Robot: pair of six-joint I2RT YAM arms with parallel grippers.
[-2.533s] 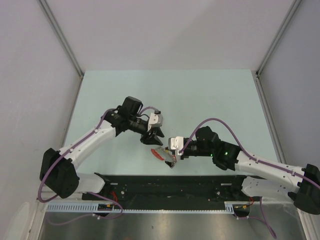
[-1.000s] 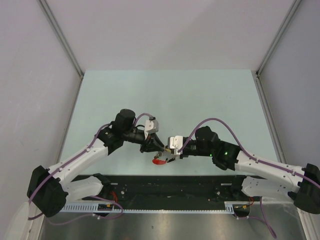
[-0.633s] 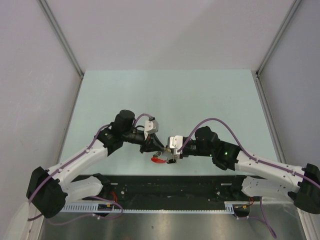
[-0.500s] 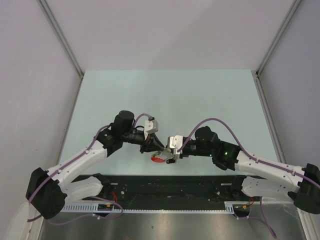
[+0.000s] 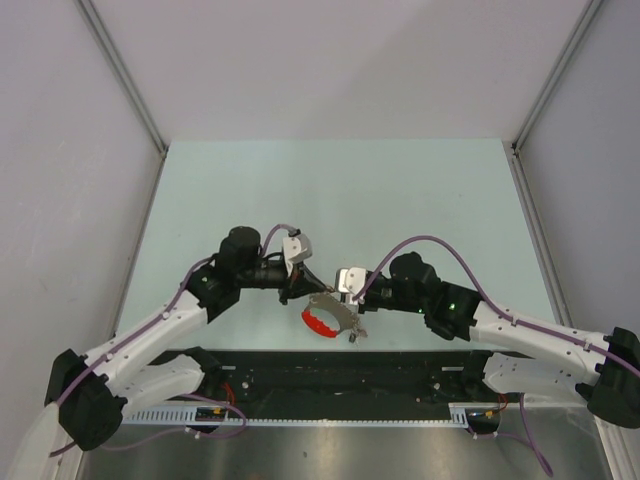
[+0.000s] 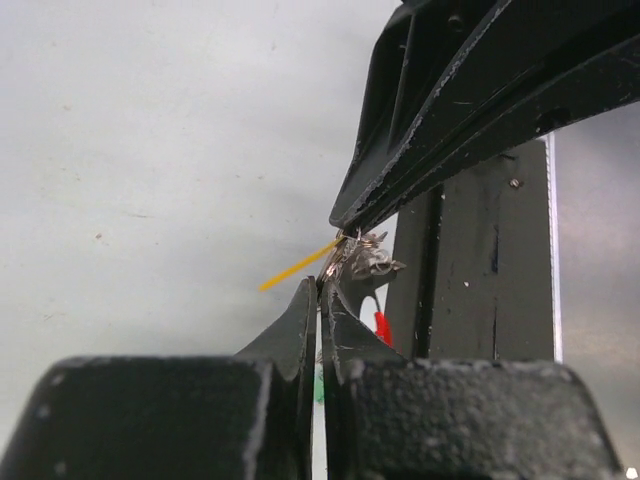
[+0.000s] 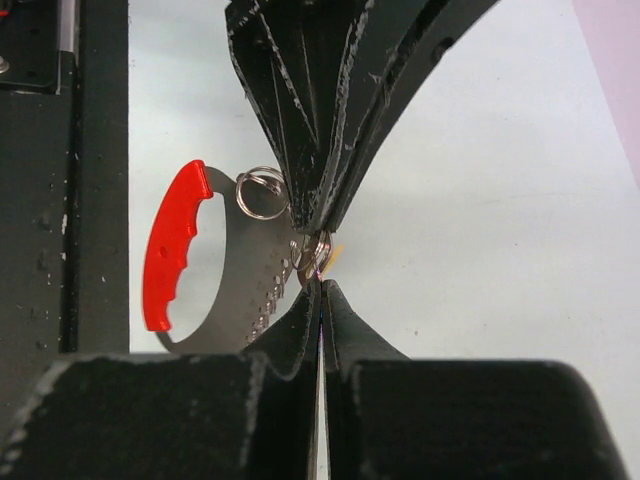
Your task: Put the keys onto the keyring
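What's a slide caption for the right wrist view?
Right gripper and left gripper, both shut, face tip to tip at small metal rings beside the red-banded keyring.

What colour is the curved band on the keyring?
The band is red, clearest in the right wrist view.

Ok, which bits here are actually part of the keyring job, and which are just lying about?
For the job: keyring; keys, bunched at the fingertips; left gripper and right gripper, both shut there.
Just there: table; black base rail; purple cables.
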